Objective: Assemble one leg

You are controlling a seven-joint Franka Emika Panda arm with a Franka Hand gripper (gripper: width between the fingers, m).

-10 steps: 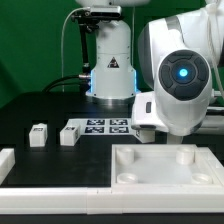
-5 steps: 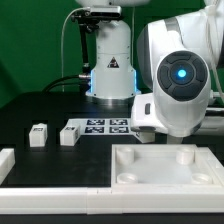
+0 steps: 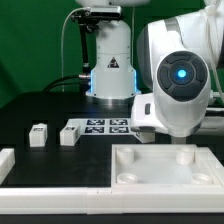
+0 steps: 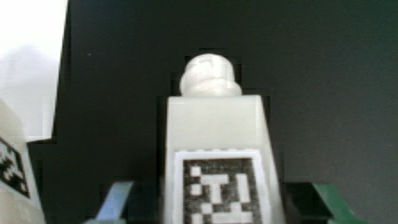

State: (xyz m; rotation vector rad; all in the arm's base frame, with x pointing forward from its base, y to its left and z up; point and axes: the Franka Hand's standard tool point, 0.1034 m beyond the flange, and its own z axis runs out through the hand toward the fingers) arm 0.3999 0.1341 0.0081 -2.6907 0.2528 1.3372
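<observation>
While the arm (image 3: 180, 75) filled the exterior view's right and hid its own pincer from that camera, the wrist view showed the gripper (image 4: 222, 205) clenched on the leg (image 4: 217, 130). Its dark fingers (image 4: 121, 198) flanked the leg's tagged face, and the leg's rounded tip pointed away over the black table (image 4: 160, 50). Beside the leg in that view lay a white surface (image 4: 13, 170) bearing part of a tag; which thing it belonged to could not be told. On the exterior view's left, a second leg (image 3: 38, 135) and a third leg (image 3: 68, 134) stood apart, the third just beside the marker board (image 3: 100, 127). Nearer the camera lay the large white square part (image 3: 165, 172), with a white rail (image 3: 55, 195) on its left. Behind the board rose the robot base (image 3: 110, 65)
</observation>
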